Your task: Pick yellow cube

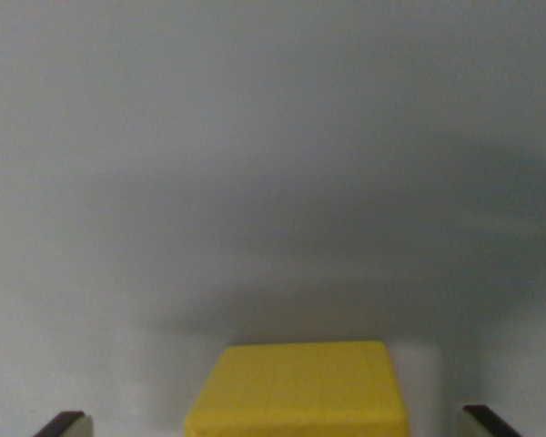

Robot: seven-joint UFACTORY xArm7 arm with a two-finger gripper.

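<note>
The yellow cube [298, 387] sits at the bottom middle of the wrist view, its top face showing and its lower part cut off by the frame edge. Two dark fingertips peek in at the bottom corners, one at the wrist view's left [62, 423] and one at the right [488, 421]. My gripper [275, 424] is open, with the cube between the fingers and a clear gap on each side. Neither finger touches the cube.
A plain grey surface [273, 164] fills everything above the cube, with a soft dark shadow spreading across the middle and right.
</note>
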